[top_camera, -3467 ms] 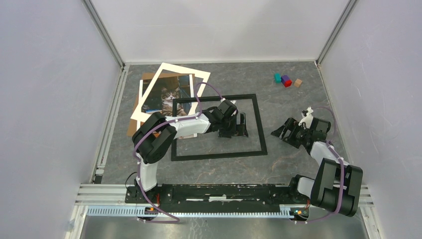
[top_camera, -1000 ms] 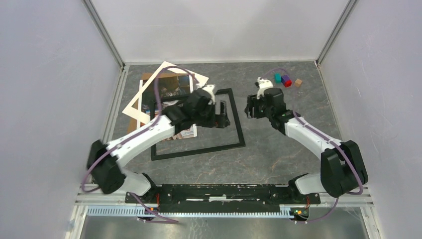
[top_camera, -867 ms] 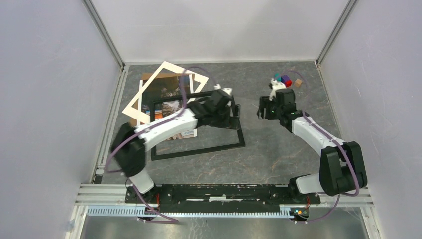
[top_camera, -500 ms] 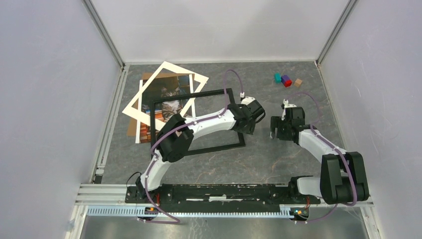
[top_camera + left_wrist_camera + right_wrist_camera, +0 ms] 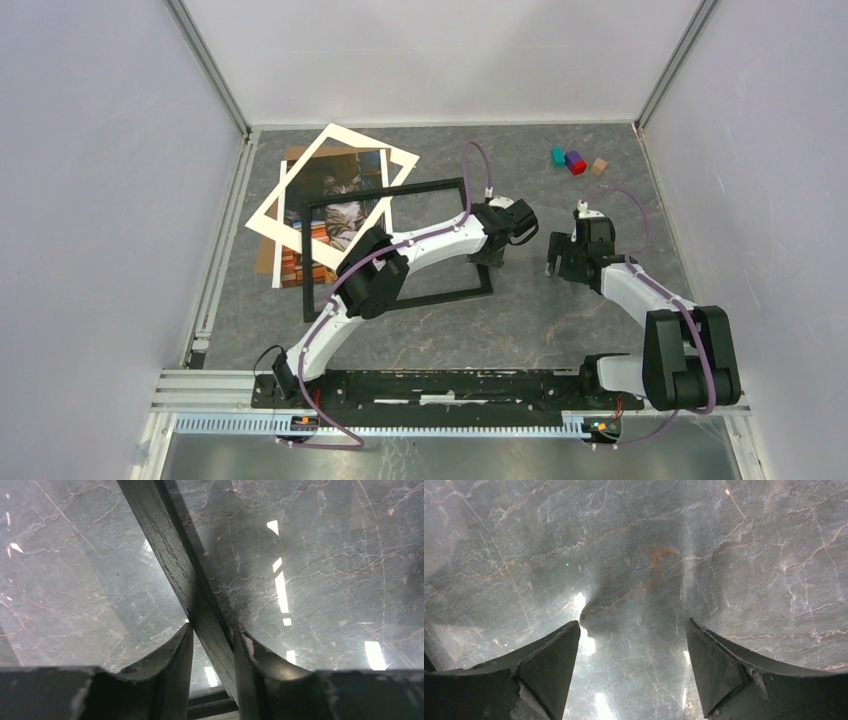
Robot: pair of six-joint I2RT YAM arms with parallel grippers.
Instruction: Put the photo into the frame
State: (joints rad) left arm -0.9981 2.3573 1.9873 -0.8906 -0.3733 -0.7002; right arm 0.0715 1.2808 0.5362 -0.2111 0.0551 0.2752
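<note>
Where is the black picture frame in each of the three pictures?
Top external: the frame lies flat, left of centre, with the left gripper at its right edge.
Left wrist: one black bar of it runs diagonally down between the fingers.
Right wrist: not in it; only the tabletop shows.
Shared landmark: the grey marbled tabletop, seen in all three views.

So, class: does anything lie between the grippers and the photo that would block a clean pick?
Yes. The white mat lies tilted over the photo, and the frame rests its far-left corner across both. The left gripper has the frame's right edge between its fingers, not the photo.
</note>
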